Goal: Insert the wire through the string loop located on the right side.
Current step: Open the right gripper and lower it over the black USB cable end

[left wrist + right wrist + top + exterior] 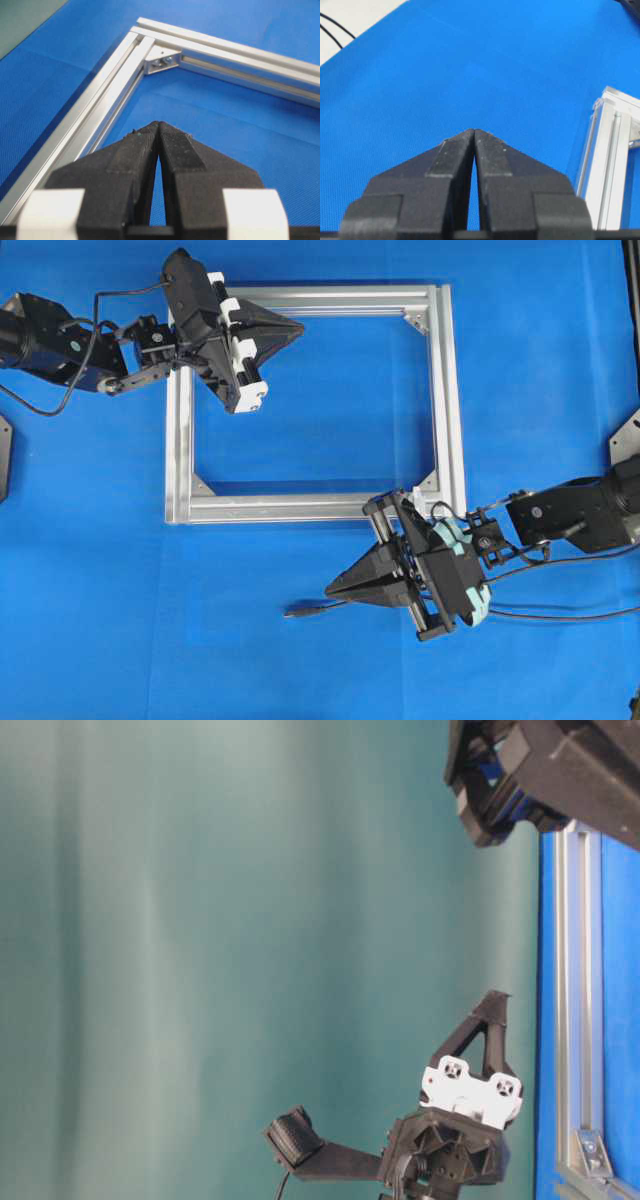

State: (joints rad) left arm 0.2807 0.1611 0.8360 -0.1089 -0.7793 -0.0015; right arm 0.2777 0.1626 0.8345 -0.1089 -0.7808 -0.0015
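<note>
Both grippers clenched on nothing: left gripper (298, 330) over the square silver aluminium frame (452, 390), right gripper (330, 591) over the blue cloth (120, 570). Thin black wire with thicker dark plug tip (296, 611) flat on the cloth, just beyond and beside the right jaw tips, trailing back beneath that gripper. Possible failures: thin wire slipping from a shallow pinch; limp tip drooping past the loop. White string loop not clearly discernible, perhaps behind the right wrist; wire absent from both wrist views
</note>
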